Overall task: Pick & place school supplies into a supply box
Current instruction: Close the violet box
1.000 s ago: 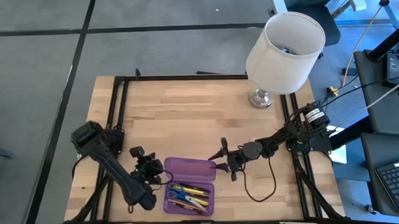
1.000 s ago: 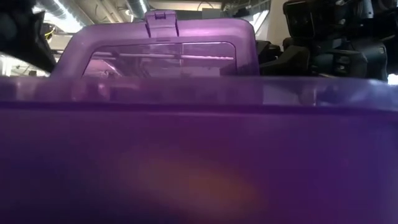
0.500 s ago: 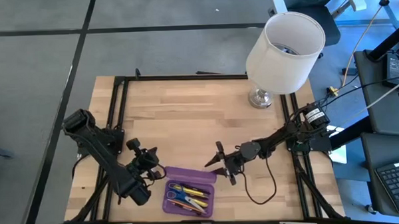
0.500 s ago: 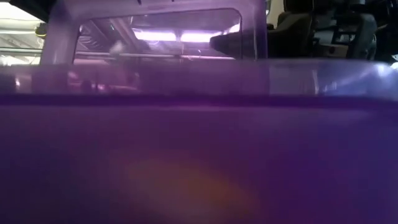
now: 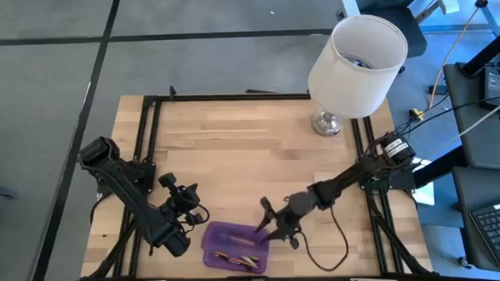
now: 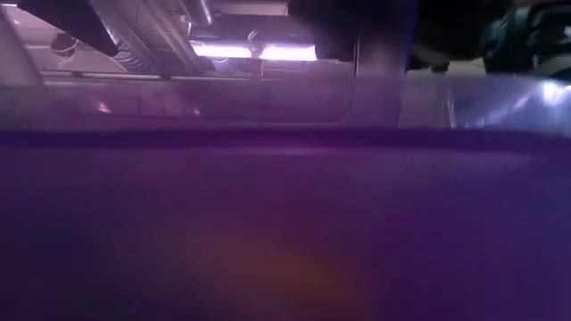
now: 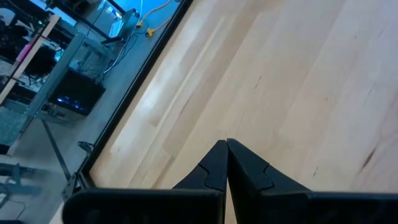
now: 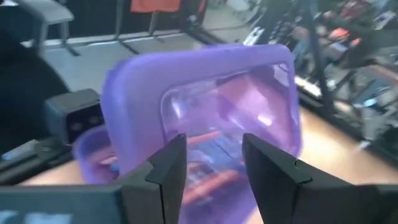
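The supply box [image 5: 229, 258], translucent purple, sits at the table's near edge, and its wall [image 6: 285, 223] fills the low view. Pens and pencils [image 5: 237, 258] lie in its base; they show blurred through the lid [image 8: 211, 168]. The hinged lid [image 5: 232, 234] stands tilted over the base. My right gripper [image 5: 271, 223] is open at the lid's far right side. My left gripper [image 5: 185, 195] is shut and holds nothing, raised over bare wood left of the box [image 7: 227, 149]. My right gripper [image 8: 214, 165] meets the lid's outer face [image 8: 205, 93] with its open fingers, coming nearly level from the table's far right. The fingers themselves hide the place of touch. The lid leans tilted over the base on its hinge, its free edge up.
A lamp with a white shade [image 5: 357, 66] stands at the far right corner. Black frame rails [image 5: 146, 136] run along the table's edges. A dark cable [image 5: 329, 242] loops on the wood beside the right arm. Bare wood [image 5: 234, 149] lies in the far middle.
My right gripper has gone toward the near left, against the lid. The lid has swung over from standing open beyond the base and now tilts over the base. My left gripper has risen and drawn back a little from the box's left side.
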Tool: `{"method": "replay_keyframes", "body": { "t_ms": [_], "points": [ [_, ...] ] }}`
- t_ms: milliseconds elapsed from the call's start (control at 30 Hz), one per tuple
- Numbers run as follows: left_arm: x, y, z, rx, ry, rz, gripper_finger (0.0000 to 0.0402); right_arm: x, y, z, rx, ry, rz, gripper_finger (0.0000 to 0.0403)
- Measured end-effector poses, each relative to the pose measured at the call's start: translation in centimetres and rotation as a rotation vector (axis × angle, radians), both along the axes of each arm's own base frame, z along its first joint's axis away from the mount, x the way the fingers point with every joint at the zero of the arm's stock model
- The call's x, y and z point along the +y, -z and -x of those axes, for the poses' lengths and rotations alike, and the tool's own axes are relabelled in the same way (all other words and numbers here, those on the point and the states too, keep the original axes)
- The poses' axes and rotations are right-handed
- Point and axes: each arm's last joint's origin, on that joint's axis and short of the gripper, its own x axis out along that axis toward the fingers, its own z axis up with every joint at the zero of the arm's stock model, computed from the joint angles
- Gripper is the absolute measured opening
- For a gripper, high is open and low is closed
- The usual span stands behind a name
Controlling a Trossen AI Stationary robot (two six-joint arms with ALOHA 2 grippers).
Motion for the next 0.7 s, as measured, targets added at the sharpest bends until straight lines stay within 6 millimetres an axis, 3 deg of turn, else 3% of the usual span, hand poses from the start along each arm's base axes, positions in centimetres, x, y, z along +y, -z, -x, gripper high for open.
{"method": "replay_keyframes", "body": {
  "t_ms": [333,567,700],
  "points": [
    [-0.6,0.3,-0.1,0.004,0.019,0.050,0.0003,2.8,-0.8,-0.5,0.295,0.007,-0.076,0.0161],
    [-2.8,0.9,-1.5,-0.049,0.147,0.216,0.0003,3.4,-1.1,-0.5,0.388,0.046,-0.194,0.0161],
    [-4.4,0.7,-3.2,-0.117,0.276,0.314,0.0003,3.9,-2.6,-1.5,0.411,0.070,-0.177,0.0161]
  ]
}}
